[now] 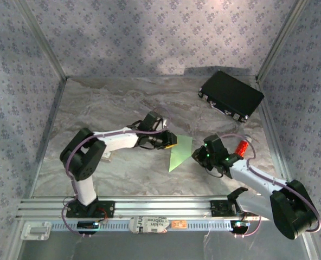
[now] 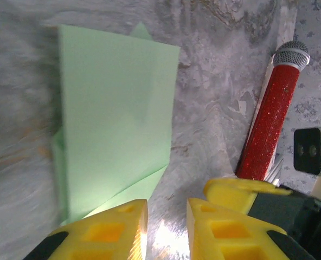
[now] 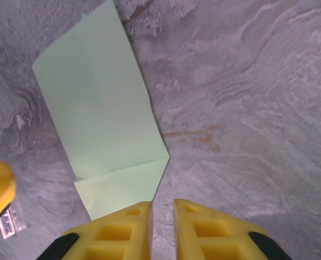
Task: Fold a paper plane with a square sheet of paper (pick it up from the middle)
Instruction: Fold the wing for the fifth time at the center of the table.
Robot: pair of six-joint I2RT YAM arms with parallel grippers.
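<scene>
Hovering at the left edge of the square sheet of paper [image 1: 181,153], the left gripper [image 1: 174,142] has its jaws a sliver apart with nothing between them, probably lined up to pinch or press a fold. The paper lies flat on the table [image 1: 95,108], partly folded to a point, between both arms. At its right edge the right gripper [image 1: 196,157] is likewise narrowly parted and empty. A red microphone [image 1: 242,147] lies just beyond it, crowding that side. The black case [image 1: 231,96] sits well clear at the back.
</scene>
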